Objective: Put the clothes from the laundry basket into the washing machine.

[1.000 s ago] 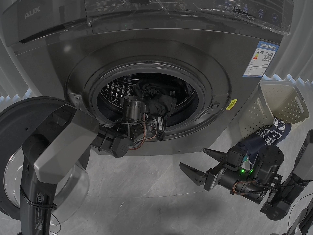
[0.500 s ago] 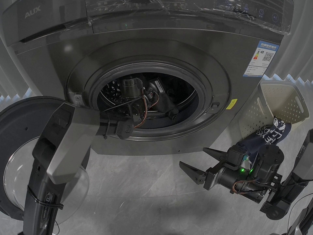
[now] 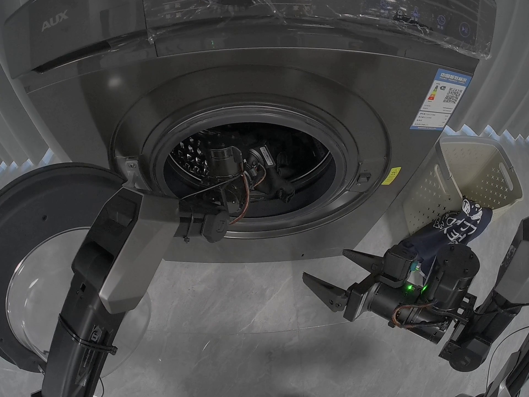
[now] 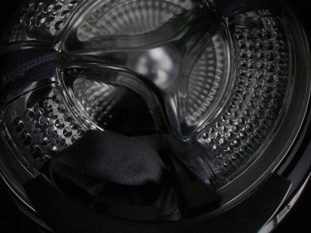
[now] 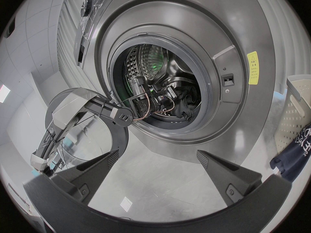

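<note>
The dark grey front-loading washing machine [image 3: 264, 78] stands with its round door [image 3: 49, 205] swung wide open to the left. Inside the steel drum [image 4: 256, 81] a black garment [image 4: 110, 162] lies crumpled low down near the opening. It may be more than one piece, as the light in there is too dim to tell. Just right of the machine stands the cream perforated laundry basket [image 3: 479, 172], with a navy garment with white print [image 3: 460, 227] draped over its near rim.

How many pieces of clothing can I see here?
2: a black garment lying inside the drum, and a navy garment hanging out of the laundry basket. More may be hidden.
</note>
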### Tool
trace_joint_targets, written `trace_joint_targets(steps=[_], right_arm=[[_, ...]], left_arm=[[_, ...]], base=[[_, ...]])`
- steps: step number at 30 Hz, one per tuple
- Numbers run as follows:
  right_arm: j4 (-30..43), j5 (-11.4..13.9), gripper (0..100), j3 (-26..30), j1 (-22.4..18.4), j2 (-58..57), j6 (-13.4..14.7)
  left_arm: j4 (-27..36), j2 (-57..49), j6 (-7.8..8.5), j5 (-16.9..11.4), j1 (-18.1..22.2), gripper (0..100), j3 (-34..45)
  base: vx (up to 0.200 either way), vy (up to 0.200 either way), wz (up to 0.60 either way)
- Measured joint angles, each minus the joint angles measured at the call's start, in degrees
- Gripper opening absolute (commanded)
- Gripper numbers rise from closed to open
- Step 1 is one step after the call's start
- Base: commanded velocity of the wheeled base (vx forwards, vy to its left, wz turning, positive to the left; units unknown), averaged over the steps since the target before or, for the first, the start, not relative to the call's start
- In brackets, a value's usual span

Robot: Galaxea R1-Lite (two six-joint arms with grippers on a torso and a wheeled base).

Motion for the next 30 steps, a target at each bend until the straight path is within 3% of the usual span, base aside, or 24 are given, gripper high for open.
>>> trace_joint_targets(steps=[6,12,19,20,23,30], right_arm=[[0.0,0.0,100,0.1,0.0,0.0,0.0],[0.0,0.0,100,0.1,0.0,0.0,0.0],[0.1,0.0,100,0.1,0.0,0.1,0.0],[0.1,0.0,100,0.0,0.0,0.1,0.0],[0.1,0.0,100,0.0,0.0,0.1,0.0],[0.0,0.0,100,-0.1,0.1,0.1,0.0]], left_arm=[[0.7,-1.5,0.0,-0.6,-0.2,100,1.7],[3.3,-5.5,0.3,-3.9,-0.8,100,11.1],[7.2,-8.5,3.82,-5.9,-1.2,100,17.7],[7.6,-8.5,4.38,-5.9,-1.2,0,17.9],[9.2,-8.5,5.36,-5.8,-0.8,0,18.0],[10.8,-8.4,5.14,-5.5,-0.7,0,16.0]], base=[[0.0,0.0,0.0],[0.0,0.0,0.0],[0.0,0.0,0.0],[0.0,0.0,0.0],[0.0,0.0,0.0],[0.0,0.0,0.0]])
